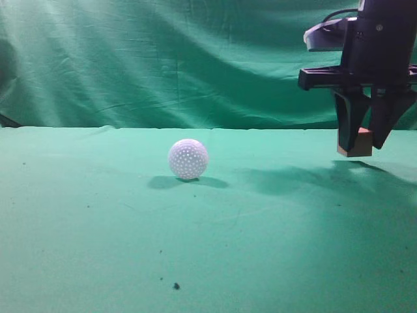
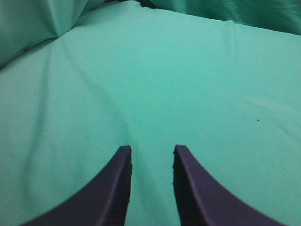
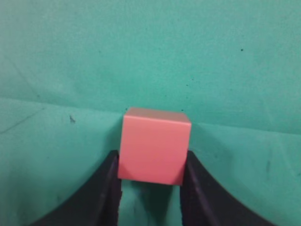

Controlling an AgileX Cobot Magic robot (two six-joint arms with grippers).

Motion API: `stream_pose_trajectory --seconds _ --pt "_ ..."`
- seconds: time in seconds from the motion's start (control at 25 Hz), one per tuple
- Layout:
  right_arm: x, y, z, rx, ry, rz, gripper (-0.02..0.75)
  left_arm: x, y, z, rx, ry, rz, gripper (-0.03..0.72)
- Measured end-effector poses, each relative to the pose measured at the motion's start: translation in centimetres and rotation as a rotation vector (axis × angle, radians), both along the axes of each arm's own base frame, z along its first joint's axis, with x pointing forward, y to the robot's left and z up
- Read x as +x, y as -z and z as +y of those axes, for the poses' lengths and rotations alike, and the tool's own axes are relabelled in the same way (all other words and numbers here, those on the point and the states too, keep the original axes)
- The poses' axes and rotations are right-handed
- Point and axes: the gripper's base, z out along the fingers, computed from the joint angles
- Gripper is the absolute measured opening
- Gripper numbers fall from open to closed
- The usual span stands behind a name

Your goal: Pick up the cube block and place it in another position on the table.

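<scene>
Exterior view, along the table at object height. The black right gripper point(image 1: 363, 145) hangs at the upper right with its fingers pointing down, and it pinches the small pink cube block point(image 1: 356, 143) between its two fingertips. The block sits at the very tips of the fingers, its lower edge level with or just below them. It is lifted clear of the green cloth-covered table point(image 1: 208, 248), and a dark shadow lies on the cloth beneath and to the left of it. A white dimpled ball point(image 1: 188, 159) rests on the cloth near the middle of the view, well apart from the gripper and to its left. A creased green cloth backdrop point(image 1: 163, 59) closes the scene behind the table.

Right wrist view. The cube block point(image 3: 154, 146) fills the gap between the two dark fingers point(image 3: 101, 193), each pressed against one side face. The front and top faces of the block stand free, with green cloth behind.

Left wrist view. The left gripper point(image 2: 151, 160) hangs over bare green cloth point(image 2: 188, 80), its two dark fingers point(image 2: 115, 183) spread with a clear gap between them. Nothing is held. The cube block does not appear in this view.
</scene>
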Motion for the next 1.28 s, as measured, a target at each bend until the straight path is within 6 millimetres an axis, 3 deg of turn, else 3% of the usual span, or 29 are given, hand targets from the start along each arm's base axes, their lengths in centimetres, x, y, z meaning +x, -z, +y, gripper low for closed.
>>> stream_pose_trajectory --seconds 0.08,0.28,0.44,0.52,0.68,0.8,1.08,1.28 --pt "0.0 0.1 0.0 0.002 0.002 0.003 0.227 0.0 0.0 0.0 0.0 0.0 0.0 0.235" --pt "0.6 -1.3 0.4 0.02 0.022 0.008 0.447 0.0 0.0 0.0 0.0 0.0 0.0 0.235" --pt "0.4 -5.2 0.3 0.036 0.021 -0.039 0.456 0.0 0.0 0.0 0.0 0.0 0.0 0.235" --pt "-0.7 -8.0 -0.1 0.049 0.023 -0.078 0.456 0.0 0.0 0.0 0.0 0.0 0.0 0.235" --pt "-4.3 -13.0 -1.3 0.101 0.035 -0.158 0.125 0.0 0.0 0.0 0.0 0.0 0.0 0.235" --pt "-8.1 -14.8 -2.3 0.159 0.045 -0.194 0.0 0.0 0.0 0.0 0.0 0.0 0.0 0.235" --pt "-17.1 -14.0 -4.5 0.232 -0.021 -0.322 0.0 0.0 0.0 0.0 0.0 0.0 0.0 0.235" --pt "-21.5 -12.5 -6.2 0.27 -0.035 -0.424 0.0 0.0 0.0 0.0 0.0 0.0 0.0 0.235"
